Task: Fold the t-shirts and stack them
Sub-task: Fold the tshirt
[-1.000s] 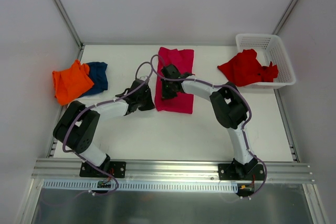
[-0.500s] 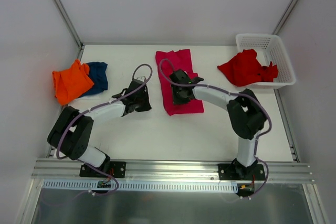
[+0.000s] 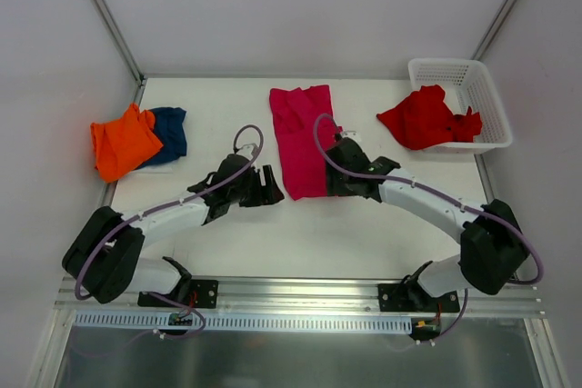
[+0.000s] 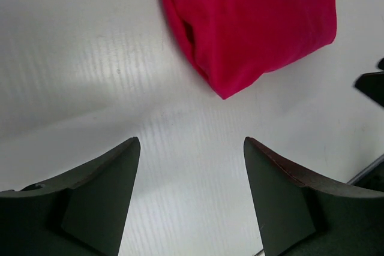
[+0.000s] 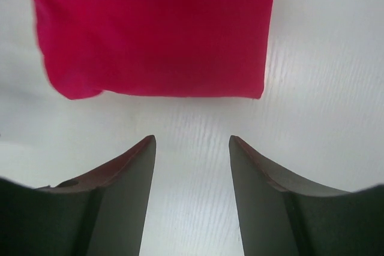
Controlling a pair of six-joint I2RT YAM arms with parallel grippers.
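Magenta-pink t-shirt (image 3: 302, 138) folded into long strip, flat on surface (image 3: 364, 233), mid-back. Left pincer (image 3: 270, 186) and right pincer (image 3: 333, 179) flank its near end, jaws apart, holding nothing. Cloth light, limp, slides easily; judge best hold is near-end corners, pinching all layers. Orange t-shirt (image 3: 123, 143) on navy t-shirt (image 3: 171, 132) far left; red t-shirt (image 3: 426, 117) over basket (image 3: 486, 97) rim.

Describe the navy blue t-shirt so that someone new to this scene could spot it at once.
On the white table, go to the left edge, where two crumpled shirts lie touching. The navy blue t-shirt is the one nearer the table's middle, beside the orange t-shirt. It is the only dark cloth among bright ones.
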